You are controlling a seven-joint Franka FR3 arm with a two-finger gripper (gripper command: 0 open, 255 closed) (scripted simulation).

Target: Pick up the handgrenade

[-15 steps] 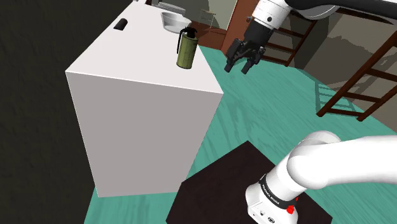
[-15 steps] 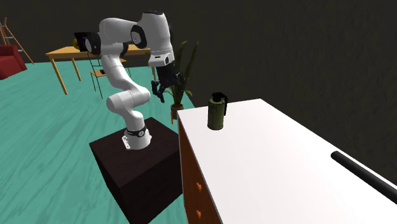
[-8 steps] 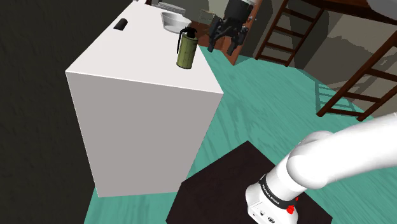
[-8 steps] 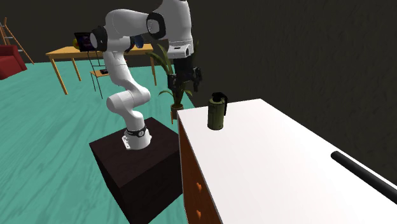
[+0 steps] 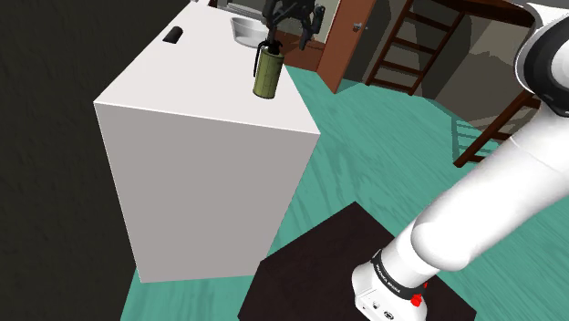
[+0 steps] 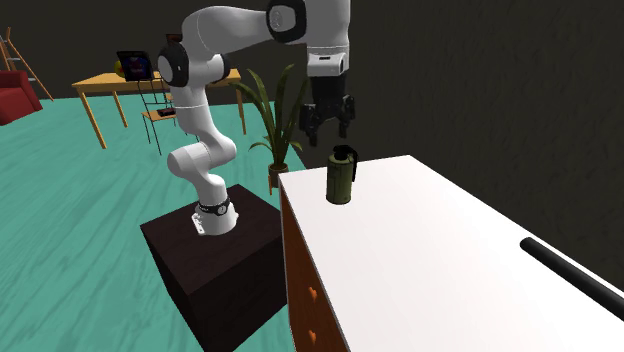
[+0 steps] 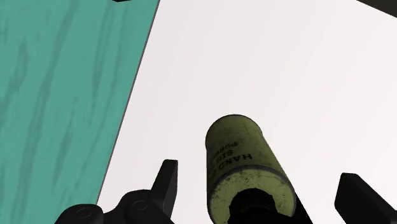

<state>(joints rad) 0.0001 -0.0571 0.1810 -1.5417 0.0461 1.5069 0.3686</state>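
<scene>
Gripper: all-black two-finger gripper [image 6: 328, 128] [image 5: 292, 22] [image 7: 257, 177], pointing straight down. Fingers [image 7: 167, 183] spread wide, clamping nothing, touching nothing.

Between the fingers: in the wrist view the olive-green cylindrical grenade [image 7: 245, 159] sits in the gap, clear of both fingers.

Grenade location: directly under the gripper, its top just below the fingertips and apart from them [image 6: 340, 178]. It stands near the edge of the white box-shaped cabinet [image 6: 430, 250].

Grenade axis: vertical [image 5: 266, 73]. Black cap end points up at the gripper; base rests on the cabinet top [image 7: 267, 63].

Markings: dark lettering on the body near the cap. "HAND" reads; the smaller lines do not.

Cut off: the gripper's upper part leaves the shoulder view at its top edge. Finger roots and part of the cap leave the wrist view at its lower edge.

Beyond the gripper: pale shallow bowl [image 5: 246, 30] on the same top [image 5: 201, 100], past the grenade. Small black object [image 5: 171, 36] farther off; kind unclear.

Far from the gripper: long black bar [image 6: 570, 272], cut by the picture edge.

Below the gripper's side: teal floor [image 7: 57, 95] past the cabinet edge.
</scene>
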